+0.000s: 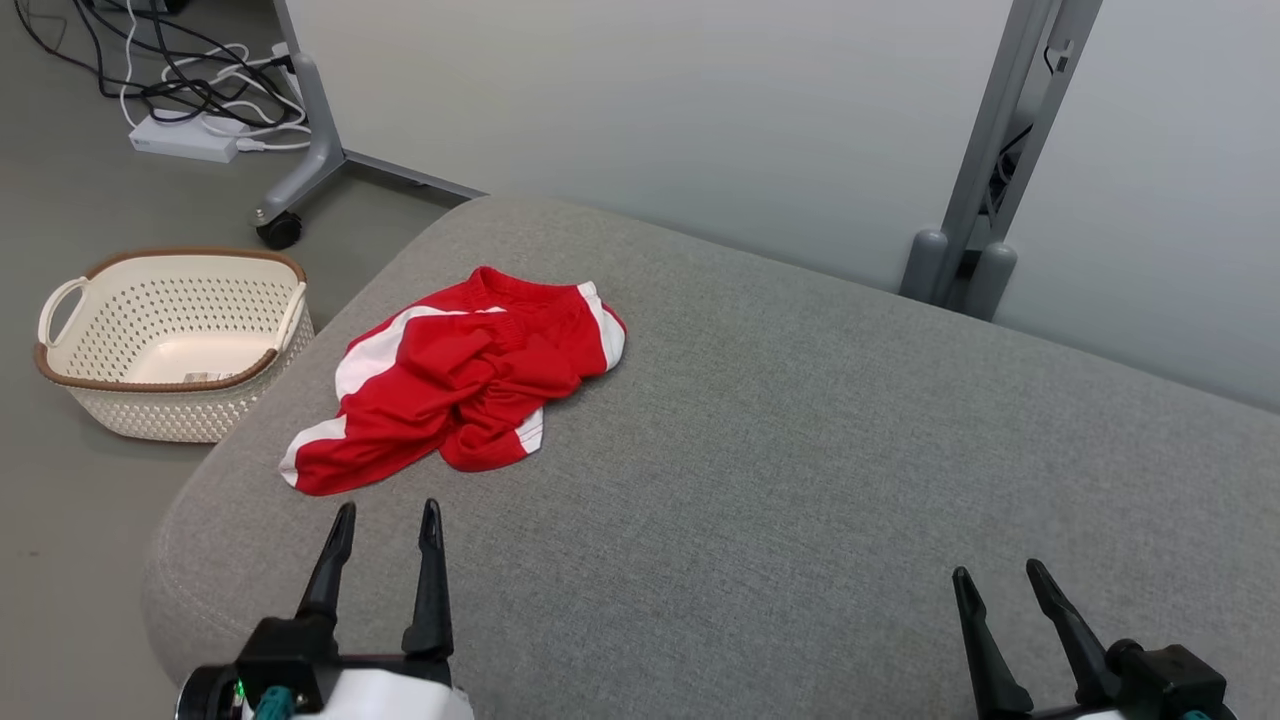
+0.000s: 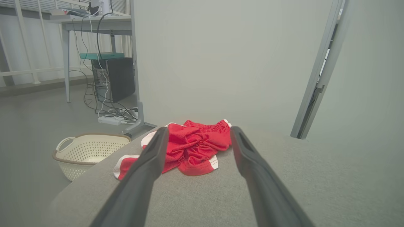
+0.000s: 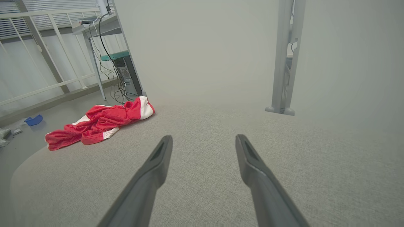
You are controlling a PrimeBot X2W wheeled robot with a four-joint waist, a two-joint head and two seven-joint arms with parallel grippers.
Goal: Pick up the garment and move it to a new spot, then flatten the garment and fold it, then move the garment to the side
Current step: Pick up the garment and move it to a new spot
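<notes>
Both claws stand open and empty over the near edge of the cushion (image 1: 760, 470): left claw (image 1: 388, 508) just short of the shorts (image 1: 455, 385), right claw (image 1: 998, 570) well apart. The shorts lie crumpled by the cushion's left edge. Best to pinch a raised fold with the left claw, lift it clear, and carry it toward the bare middle, away from the basket (image 1: 170, 400).
</notes>
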